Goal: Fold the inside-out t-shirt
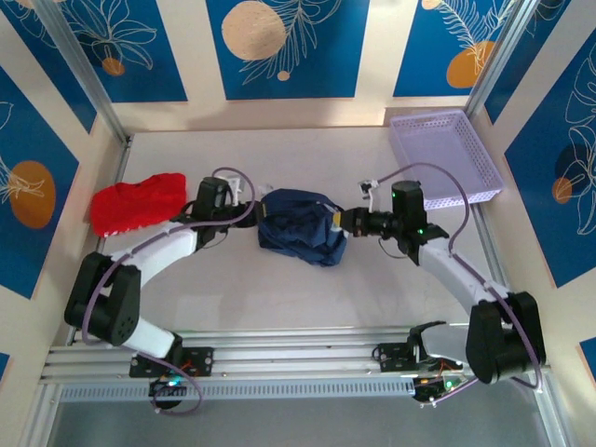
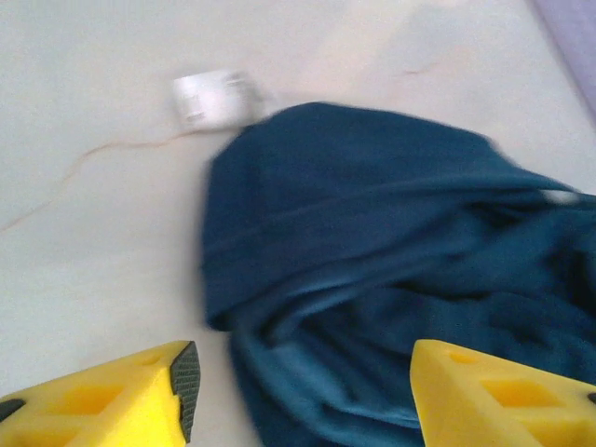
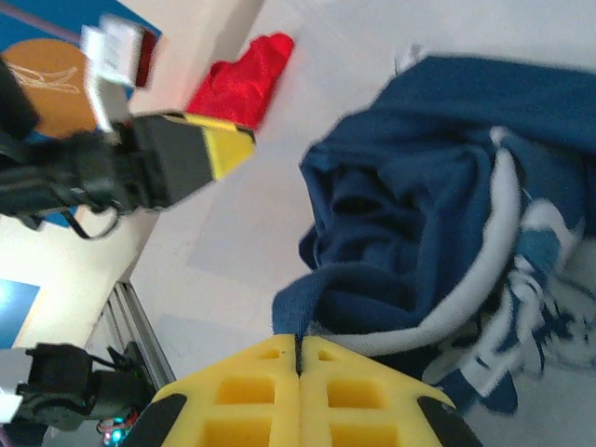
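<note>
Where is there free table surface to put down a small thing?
Free: the wide table strip between the navy t-shirt and the near rail; also the back strip between the red garment and the lavender basket. Crowded: the middle, where the left gripper and right gripper flank the t-shirt.

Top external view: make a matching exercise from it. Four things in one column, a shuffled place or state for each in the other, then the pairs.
Things:
1. navy t-shirt
2. red garment
3. lavender basket
4. left gripper

Places or states:
A. far right corner
B. jaws open
C. crumpled in the centre
D. far left side

Pairs: 1-C, 2-D, 3-A, 4-B
</note>
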`<state>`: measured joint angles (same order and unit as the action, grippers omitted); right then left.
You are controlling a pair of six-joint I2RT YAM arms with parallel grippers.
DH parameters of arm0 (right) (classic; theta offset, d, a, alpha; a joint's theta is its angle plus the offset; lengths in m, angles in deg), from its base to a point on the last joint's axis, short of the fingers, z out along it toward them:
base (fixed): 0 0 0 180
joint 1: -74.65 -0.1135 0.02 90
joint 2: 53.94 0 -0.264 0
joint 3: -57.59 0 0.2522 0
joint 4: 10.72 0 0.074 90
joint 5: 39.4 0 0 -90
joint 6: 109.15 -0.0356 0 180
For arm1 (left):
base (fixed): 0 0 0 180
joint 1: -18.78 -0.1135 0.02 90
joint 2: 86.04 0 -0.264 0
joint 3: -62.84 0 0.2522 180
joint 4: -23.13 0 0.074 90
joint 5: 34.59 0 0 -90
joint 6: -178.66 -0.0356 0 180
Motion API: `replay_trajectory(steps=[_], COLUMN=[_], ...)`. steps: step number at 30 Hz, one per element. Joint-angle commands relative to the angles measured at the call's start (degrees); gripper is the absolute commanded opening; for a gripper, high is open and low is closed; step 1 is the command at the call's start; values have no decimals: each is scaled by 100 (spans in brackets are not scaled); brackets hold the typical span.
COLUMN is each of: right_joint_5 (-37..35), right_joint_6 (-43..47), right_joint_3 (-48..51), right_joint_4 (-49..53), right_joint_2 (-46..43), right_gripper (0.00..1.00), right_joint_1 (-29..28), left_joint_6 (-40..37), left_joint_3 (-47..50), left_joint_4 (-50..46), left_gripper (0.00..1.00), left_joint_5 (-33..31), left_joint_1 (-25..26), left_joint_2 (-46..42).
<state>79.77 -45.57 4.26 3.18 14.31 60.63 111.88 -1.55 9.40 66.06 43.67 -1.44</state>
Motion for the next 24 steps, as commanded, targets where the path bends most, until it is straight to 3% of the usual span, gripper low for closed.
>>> replay_trajectory(steps=[1, 5, 11, 15, 17, 24], right_joint_5=[-265, -329, -303, -375, -420, -469], right_joint_6=[-148, -137, -66, 70, 146, 415], right_joint_3=[308, 417, 276, 18, -168, -978], right_joint_4=[236, 387, 581, 865, 1055, 1660], right_joint_2=[-357, -497, -601, -739, -840, -1283], right_gripper=[0, 0, 0, 0, 0, 0], right_joint_1=[-35, -22, -20, 19, 59, 345], left_joint_6=[-788, -1195, -1928, -2186, -2203, -1834], left_joint_3=[-492, -1279, -2816, -3601, -3857, -4648], left_joint_4=[-518, -1028, -1847, -2280, -2377, -2584], left_gripper=[63, 67, 73, 72, 64, 6], left_joint_5=[270, 10, 122, 93, -9, -28], left_joint_1=[616, 825, 877, 913, 905, 567], left_joint_2=[156, 852, 2309, 3050, 3269, 3468])
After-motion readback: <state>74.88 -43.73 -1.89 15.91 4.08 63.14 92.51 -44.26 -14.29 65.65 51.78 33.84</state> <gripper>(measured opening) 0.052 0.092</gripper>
